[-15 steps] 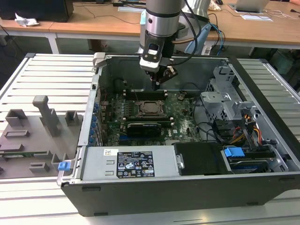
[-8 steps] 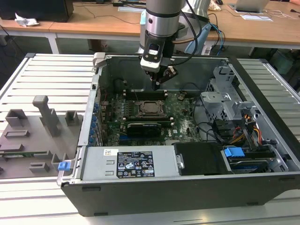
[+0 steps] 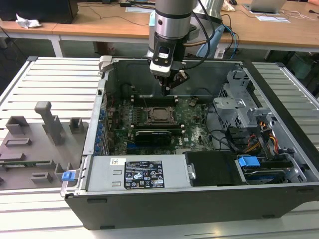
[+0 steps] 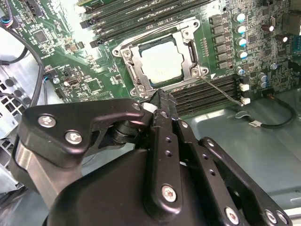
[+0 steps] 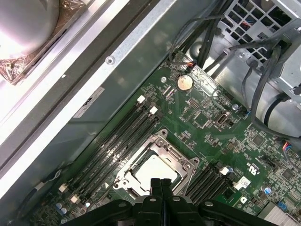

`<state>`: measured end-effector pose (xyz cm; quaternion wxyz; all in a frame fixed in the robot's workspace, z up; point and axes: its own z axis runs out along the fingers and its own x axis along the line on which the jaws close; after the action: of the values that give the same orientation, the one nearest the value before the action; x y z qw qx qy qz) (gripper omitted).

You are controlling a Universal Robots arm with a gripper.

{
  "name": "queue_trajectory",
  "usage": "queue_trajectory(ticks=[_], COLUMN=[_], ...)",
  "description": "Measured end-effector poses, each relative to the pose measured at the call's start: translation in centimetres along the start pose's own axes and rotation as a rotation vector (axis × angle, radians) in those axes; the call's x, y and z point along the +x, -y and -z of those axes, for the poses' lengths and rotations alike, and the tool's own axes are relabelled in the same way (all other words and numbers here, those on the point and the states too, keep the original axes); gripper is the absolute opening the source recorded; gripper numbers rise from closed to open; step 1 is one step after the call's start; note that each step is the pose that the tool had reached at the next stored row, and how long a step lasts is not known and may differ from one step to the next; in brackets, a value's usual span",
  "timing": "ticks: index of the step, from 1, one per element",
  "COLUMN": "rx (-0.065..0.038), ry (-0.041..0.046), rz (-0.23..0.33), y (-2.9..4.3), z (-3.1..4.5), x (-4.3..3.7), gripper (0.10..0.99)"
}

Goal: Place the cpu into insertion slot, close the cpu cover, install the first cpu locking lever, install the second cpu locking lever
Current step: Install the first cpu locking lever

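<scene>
Cpu [image 4: 160,63] in socket [image 4: 124,52] w/ closed gripper [image 4: 158,96] above.

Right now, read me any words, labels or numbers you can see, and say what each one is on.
Black label on the power supply: too small to read.
White sticker on the case wall: blurred.
White marks on the green board: too small.
Nothing can be quoted.

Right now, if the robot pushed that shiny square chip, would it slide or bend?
Probably no sliding: the cpu lies flat with the cpu cover framing it. Its metal top looks stiff, so bending seems unlikely. Small and thin, it is likely light.
</scene>
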<state>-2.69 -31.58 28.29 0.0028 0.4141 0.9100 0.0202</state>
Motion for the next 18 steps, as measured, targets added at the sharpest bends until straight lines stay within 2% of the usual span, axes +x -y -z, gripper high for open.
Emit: queue_trajectory(ticks=[18], rx=[-0.002], ry=[-0.0039], rz=[0.026], y=[0.00], z=[0.00], x=[0.00], gripper=[0.106])
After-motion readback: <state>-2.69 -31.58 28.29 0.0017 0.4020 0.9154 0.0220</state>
